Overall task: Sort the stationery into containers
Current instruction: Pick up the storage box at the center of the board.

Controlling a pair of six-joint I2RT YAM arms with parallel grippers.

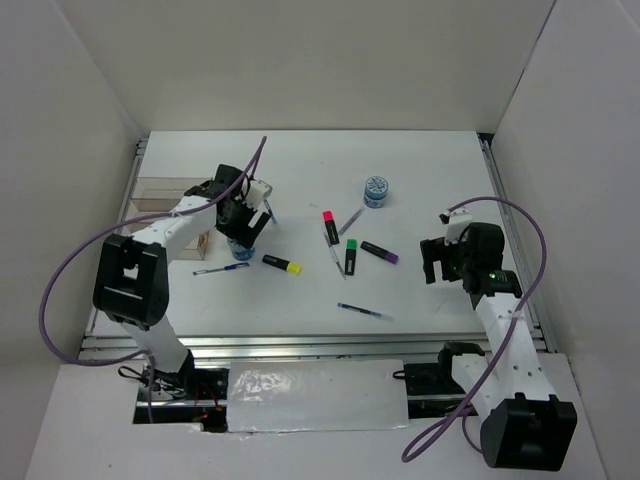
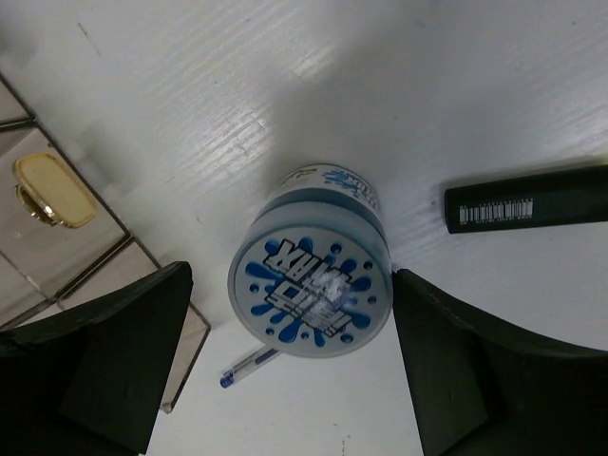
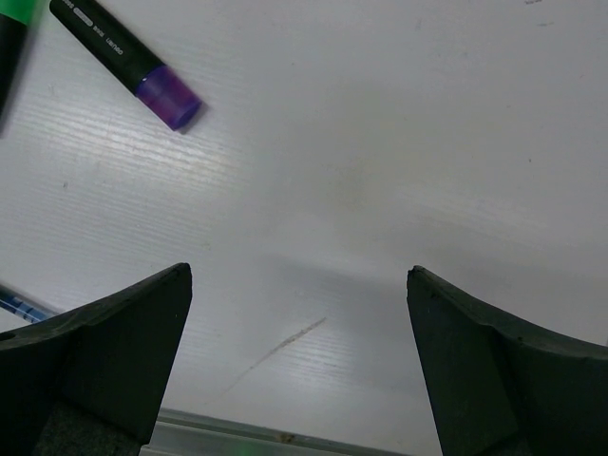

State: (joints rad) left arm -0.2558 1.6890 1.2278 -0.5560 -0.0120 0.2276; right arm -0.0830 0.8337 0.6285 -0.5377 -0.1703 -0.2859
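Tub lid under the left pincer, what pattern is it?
The tub lid is white with blue splats and lettering; left wrist view.

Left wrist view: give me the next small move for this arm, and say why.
Probably close the left gripper on the blue-white tub. The tub sits on the table between the open fingers. One finger looks almost at the tub's rim and the other is a little apart, so nothing is gripped. The organizer box lies right beside it, so a firm hold seems the step before any lift.
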